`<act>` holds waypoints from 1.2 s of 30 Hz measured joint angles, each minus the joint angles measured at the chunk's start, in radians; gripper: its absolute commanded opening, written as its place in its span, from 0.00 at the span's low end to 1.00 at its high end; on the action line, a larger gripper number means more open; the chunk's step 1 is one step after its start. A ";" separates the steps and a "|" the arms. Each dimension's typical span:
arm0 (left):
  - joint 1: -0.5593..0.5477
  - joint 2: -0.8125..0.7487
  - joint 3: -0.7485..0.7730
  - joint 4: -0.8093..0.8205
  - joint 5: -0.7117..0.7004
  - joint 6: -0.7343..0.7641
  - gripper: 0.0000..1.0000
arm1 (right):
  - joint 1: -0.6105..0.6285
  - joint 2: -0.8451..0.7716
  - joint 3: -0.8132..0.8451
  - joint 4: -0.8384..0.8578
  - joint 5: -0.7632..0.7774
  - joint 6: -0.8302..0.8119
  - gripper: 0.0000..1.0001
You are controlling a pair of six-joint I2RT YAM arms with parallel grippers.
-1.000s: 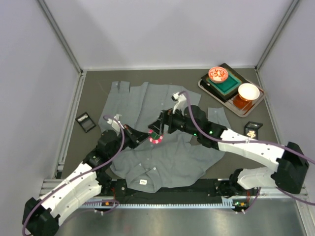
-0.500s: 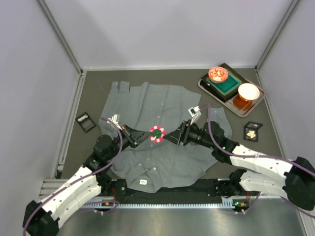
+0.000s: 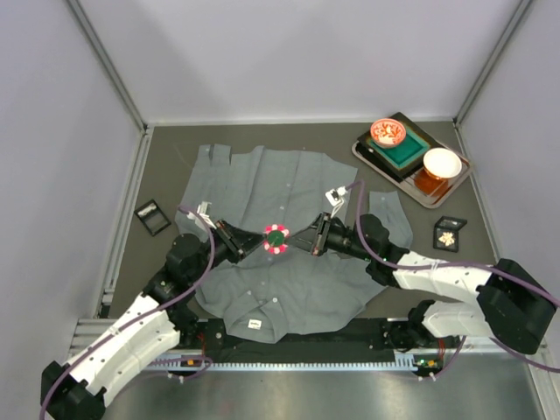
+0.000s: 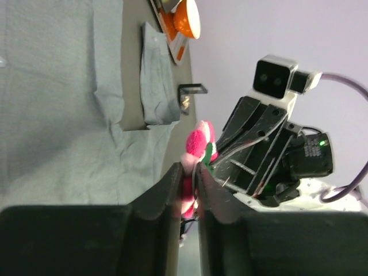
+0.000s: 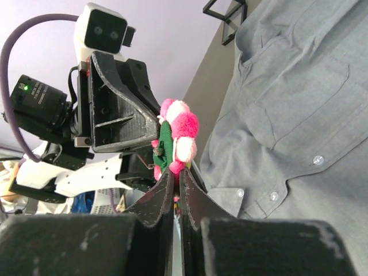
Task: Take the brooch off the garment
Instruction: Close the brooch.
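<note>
Grey button-up shirt [image 3: 289,184] lies flat mid-table, collar at near edge. L claw [image 4: 186,172] narrow and R claw [image 5: 172,175] closed, each pinching an edge of the brooch [image 3: 277,237], lifted over shirt's centre. Brooch: ring of pink & white poms, green middle. Neck tag [image 3: 254,325] too small to read.

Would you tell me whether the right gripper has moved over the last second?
Yes. Against the tray, the right gripper has moved down and right in the top view, shutting on the brooch.
</note>
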 measured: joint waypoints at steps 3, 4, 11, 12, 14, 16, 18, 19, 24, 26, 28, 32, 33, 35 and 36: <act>0.000 -0.018 0.013 -0.074 -0.012 -0.004 0.51 | 0.002 0.000 -0.013 0.019 0.003 0.026 0.00; -0.001 -0.023 0.021 -0.113 -0.021 -0.008 0.51 | 0.002 -0.002 -0.017 0.026 0.007 0.032 0.00; -0.001 0.080 0.254 -0.578 -0.090 -0.101 0.14 | 0.003 -0.022 -0.016 -0.008 0.055 -0.019 0.00; -0.001 0.106 0.276 -0.603 -0.084 -0.104 0.12 | 0.003 -0.021 -0.016 -0.008 0.063 -0.024 0.00; -0.001 0.143 0.297 -0.623 -0.069 -0.100 0.08 | 0.005 -0.014 -0.013 -0.008 0.071 -0.035 0.00; -0.001 0.174 0.299 -0.639 -0.057 -0.087 0.08 | 0.007 0.004 0.005 -0.016 0.081 -0.047 0.00; -0.001 0.185 0.299 -0.656 -0.051 -0.076 0.09 | 0.011 0.013 0.025 -0.031 0.095 -0.064 0.00; -0.001 0.187 0.299 -0.663 -0.047 -0.075 0.09 | 0.015 0.014 0.038 -0.051 0.105 -0.077 0.00; -0.001 0.202 0.299 -0.663 -0.040 -0.074 0.10 | 0.062 0.018 0.126 -0.129 0.166 -0.161 0.00; -0.001 0.220 0.303 -0.665 -0.039 -0.074 0.10 | 0.085 0.028 0.155 -0.144 0.183 -0.185 0.00; -0.001 0.242 0.314 -0.670 -0.038 -0.074 0.10 | 0.110 0.045 0.176 -0.157 0.201 -0.208 0.00; -0.001 0.251 0.335 -0.689 -0.043 -0.074 0.10 | 0.155 0.066 0.201 -0.209 0.240 -0.256 0.00; -0.001 0.250 0.339 -0.692 -0.045 -0.074 0.10 | 0.165 0.069 0.202 -0.217 0.245 -0.265 0.00; -0.001 0.246 0.344 -0.698 -0.051 -0.073 0.10 | 0.183 0.074 0.202 -0.233 0.257 -0.277 0.00; -0.001 0.245 0.344 -0.704 -0.055 -0.072 0.10 | 0.189 0.077 0.202 -0.237 0.262 -0.282 0.00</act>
